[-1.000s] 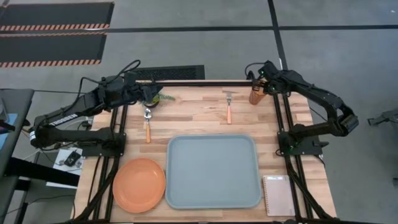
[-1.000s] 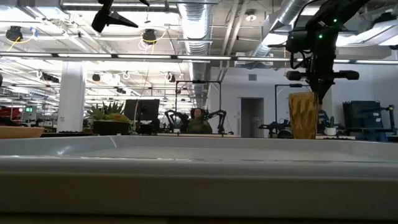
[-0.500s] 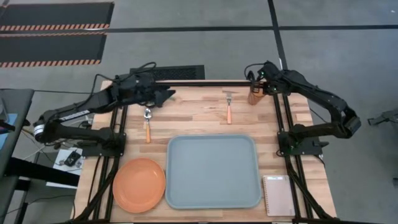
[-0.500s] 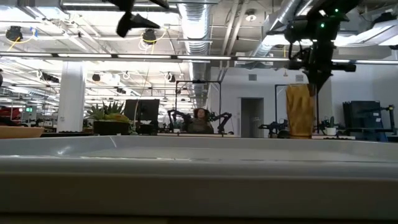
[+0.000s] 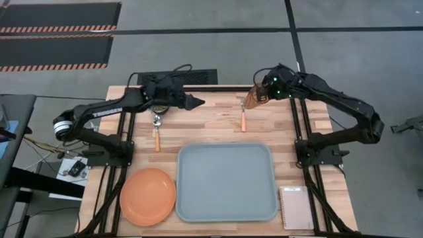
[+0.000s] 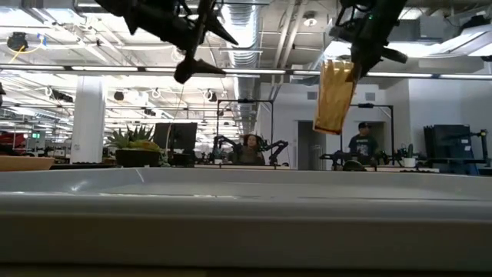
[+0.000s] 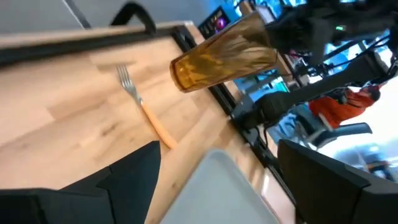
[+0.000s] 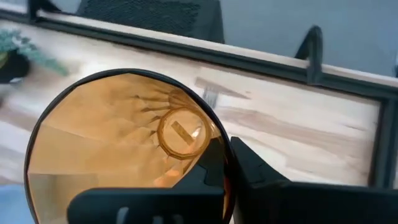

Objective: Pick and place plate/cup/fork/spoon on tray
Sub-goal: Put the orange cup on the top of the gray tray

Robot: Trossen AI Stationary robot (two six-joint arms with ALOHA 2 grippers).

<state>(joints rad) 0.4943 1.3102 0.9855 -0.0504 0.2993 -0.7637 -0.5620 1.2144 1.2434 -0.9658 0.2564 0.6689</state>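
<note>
My right gripper is shut on the amber ribbed cup, which is in the air over the far edge above the fork. The cup also shows in the low view and the left wrist view. My left gripper is open and empty, in the air between the spoon and the fork, its fingers toward the cup. The orange plate lies flat at the near left, beside the blue-grey tray. The fork and spoon lie flat on the table. My right gripper holds the cup by its rim, one finger inside the cup and the other outside. The fingers come from above, slanting from the table's right. The cup hangs below them, tilted, lifted clear of the table.
A small potted plant stands at the far left, mostly under my left arm. A spiral notepad lies at the near right beside the tray. People and other robot arms show in the room beyond the table.
My right gripper has lifted the cup off the table's far right corner and carried it up and toward the left, over the fork; the cup has tipped from upright to tilted. My left gripper has swung along the far edge toward the right, toward the cup.
</note>
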